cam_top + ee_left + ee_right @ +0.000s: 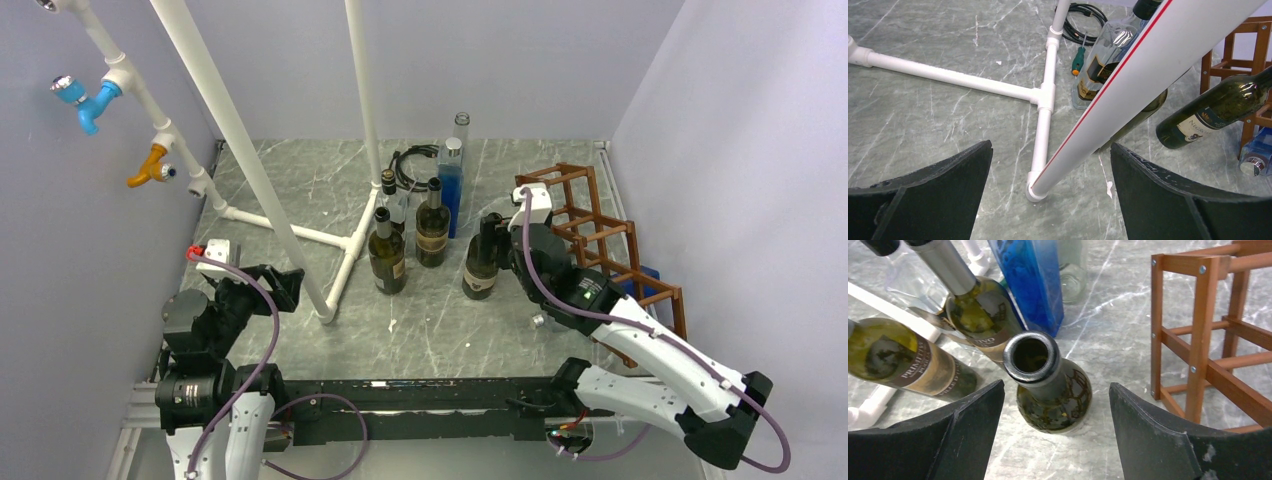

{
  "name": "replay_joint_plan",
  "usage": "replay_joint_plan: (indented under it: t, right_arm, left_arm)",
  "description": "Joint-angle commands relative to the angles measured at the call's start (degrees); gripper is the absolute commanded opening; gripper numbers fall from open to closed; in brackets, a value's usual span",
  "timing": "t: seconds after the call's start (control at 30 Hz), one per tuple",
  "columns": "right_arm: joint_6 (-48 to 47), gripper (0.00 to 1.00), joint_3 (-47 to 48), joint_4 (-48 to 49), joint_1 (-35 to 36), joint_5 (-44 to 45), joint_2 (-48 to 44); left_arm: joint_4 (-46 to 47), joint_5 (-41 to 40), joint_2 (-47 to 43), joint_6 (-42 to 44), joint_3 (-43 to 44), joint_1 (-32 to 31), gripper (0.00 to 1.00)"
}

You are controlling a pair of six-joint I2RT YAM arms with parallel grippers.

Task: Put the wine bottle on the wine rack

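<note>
A dark green wine bottle [482, 262] with an uncorked mouth stands upright on the marble table, just left of the wine rack [600, 235]. In the right wrist view the wine bottle [1048, 390] sits between and slightly beyond my right gripper [1056, 385]. That gripper's jaws are open on either side of the neck and touch nothing. The reddish-brown wine rack [1198, 340] holds a blue bottle in a low cell. My left gripper [1051, 145] is open and empty, hovering at the near left [275, 285] beside a slanted white pipe.
A white pipe frame [290, 235] crosses the left and middle of the table. Two labelled wine bottles [388, 255] [432, 225], a blue square bottle [450, 180] and a clear bottle [461, 130] stand behind the task bottle. A black cable [405, 165] lies at the back.
</note>
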Motion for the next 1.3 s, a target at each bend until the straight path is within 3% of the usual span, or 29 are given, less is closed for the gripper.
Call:
replay_joint_plan:
  t: [0.0, 0.27, 0.37, 0.53, 0.67, 0.77, 0.87, 1.27]
  right_arm:
    - [-0.37, 0.78, 0.06, 5.66, -0.97, -3.57, 1.15]
    - [-2.51, 0.78, 0.75, 7.02, -1.10, -0.78, 6.08]
    - [-3.41, 0.73, 1.09, 7.35, -1.12, -0.70, 7.31]
    - [-5.45, 0.48, 2.98, 4.67, -1.12, -1.00, 9.58]
    - [-7.92, 0.35, 6.53, 0.47, -1.12, -1.44, 10.69]
    - [-10.80, 0.13, 10.38, -4.36, -1.12, -3.08, 12.62]
    - [-12.04, 0.00, 14.46, -10.28, -1.07, -3.26, 15.10]
    - [-26.71, 0.00, 18.45, -11.48, 2.22, -15.43, 14.17]
  left_arm:
    - [2.22, 0.60, -0.48, -0.21, 0.02, -0.10, 0.93]
    - [2.39, 0.86, -0.94, -0.11, 0.00, -0.17, 0.94]
    - [2.39, 0.95, -0.92, -0.12, -0.04, -0.27, 0.94]
    - [2.48, 0.78, -1.49, -0.17, -0.09, -0.36, 0.94]
    - [2.55, 0.98, -1.90, -0.10, -0.14, -0.51, 0.94]
    - [2.65, 1.08, -2.30, -0.10, -0.17, -0.84, 0.94]
    - [2.66, 0.95, -2.57, -0.08, -0.26, -1.11, 0.95]
    - [2.73, 0.51, -3.70, -0.09, -0.34, -2.18, 0.95]
